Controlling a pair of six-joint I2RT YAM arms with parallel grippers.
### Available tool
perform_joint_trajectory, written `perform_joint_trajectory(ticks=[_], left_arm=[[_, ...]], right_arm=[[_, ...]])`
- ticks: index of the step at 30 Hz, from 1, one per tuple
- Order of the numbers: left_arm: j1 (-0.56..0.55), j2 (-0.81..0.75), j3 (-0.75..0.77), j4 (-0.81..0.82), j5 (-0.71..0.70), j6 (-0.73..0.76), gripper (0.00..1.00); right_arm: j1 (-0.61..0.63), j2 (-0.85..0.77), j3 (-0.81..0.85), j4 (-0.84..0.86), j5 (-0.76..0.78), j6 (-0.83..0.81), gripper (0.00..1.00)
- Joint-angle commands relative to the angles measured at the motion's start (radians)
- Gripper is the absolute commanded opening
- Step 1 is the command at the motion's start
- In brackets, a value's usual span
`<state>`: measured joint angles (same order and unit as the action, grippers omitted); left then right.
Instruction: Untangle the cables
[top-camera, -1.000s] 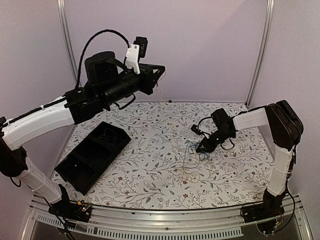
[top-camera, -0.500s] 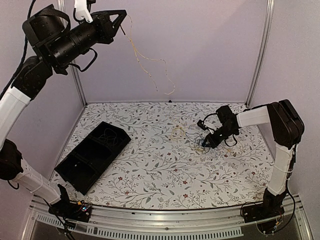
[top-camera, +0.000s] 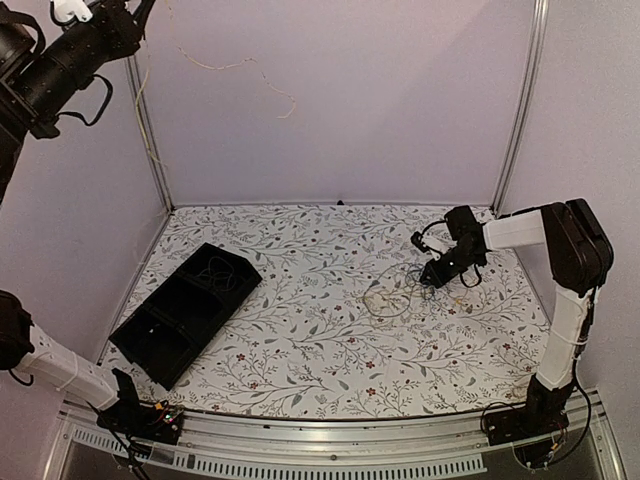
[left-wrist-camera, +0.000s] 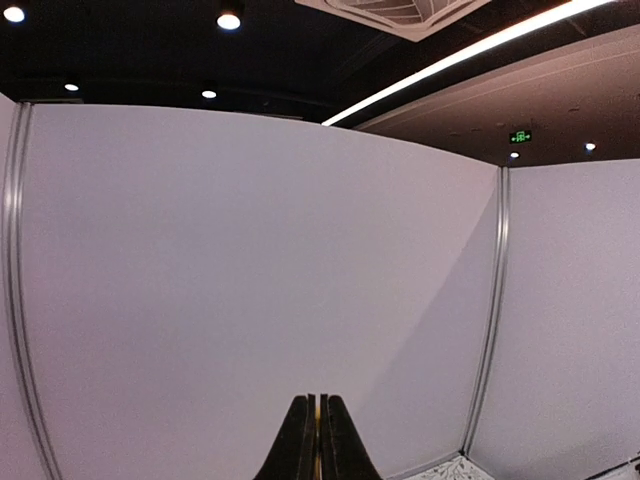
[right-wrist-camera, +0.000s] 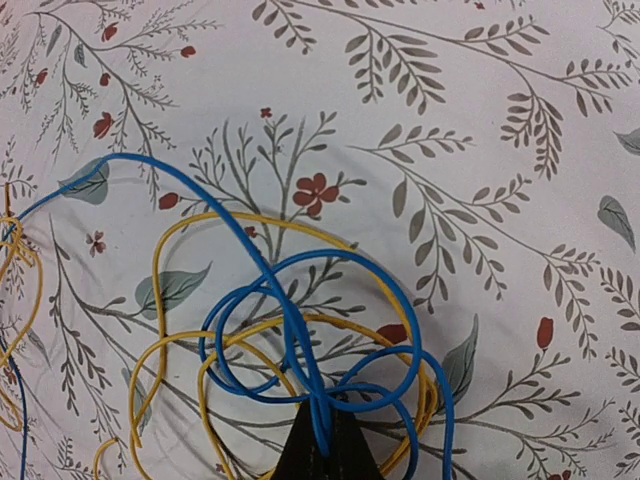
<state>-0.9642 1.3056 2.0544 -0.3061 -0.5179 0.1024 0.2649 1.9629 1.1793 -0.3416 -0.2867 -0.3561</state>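
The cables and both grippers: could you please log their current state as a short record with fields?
Left gripper: raised high, shut on yellow strand
Yellow strand: hanging in the air, off the table
Right gripper: low over table, shut on blue cable
Yellow loops: lying on table, interlaced with blue cable
Black tray: left side of table

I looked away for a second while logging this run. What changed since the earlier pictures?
The left hand, shut on a yellow wire, swung up and left, lifting it clear of the table. The right hand, pinching the blue wire, slid slightly right and back. The tray stayed put.
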Motion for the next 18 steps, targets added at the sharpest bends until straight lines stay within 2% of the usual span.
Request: perform_joint_trajectory(ticks=[1,4,6,10,13,18], left_arm=[[-0.011,-0.077,-0.011,0.016,-0.169,0.069,0.00],[-0.011,-0.083,-0.044,-0.038,-0.211,0.080,0.00],[-0.010,-0.082,-0.078,-0.095,-0.213,0.061,0.00],[-0.007,-0.090,-0.177,-0.180,-0.201,0.000,0.00],[0.005,-0.087,-0.229,-0.247,-0.177,-0.054,0.00],[0.062,-0.096,-0.337,-0.330,-0.057,-0.150,0.00]], right_arm=[[-0.061,0.031,-0.018,-0.073,0.132,0.007,0.00],[-0.063,0.023,-0.009,-0.086,0.101,-0.005,0.03],[-0.062,0.003,-0.005,-0.093,0.068,-0.014,0.12],[-0.062,-0.064,0.003,-0.125,-0.005,-0.055,0.38],[-0.062,-0.130,0.021,-0.179,-0.053,-0.092,0.49],[-0.063,-0.283,0.044,-0.256,-0.120,-0.145,0.64]])
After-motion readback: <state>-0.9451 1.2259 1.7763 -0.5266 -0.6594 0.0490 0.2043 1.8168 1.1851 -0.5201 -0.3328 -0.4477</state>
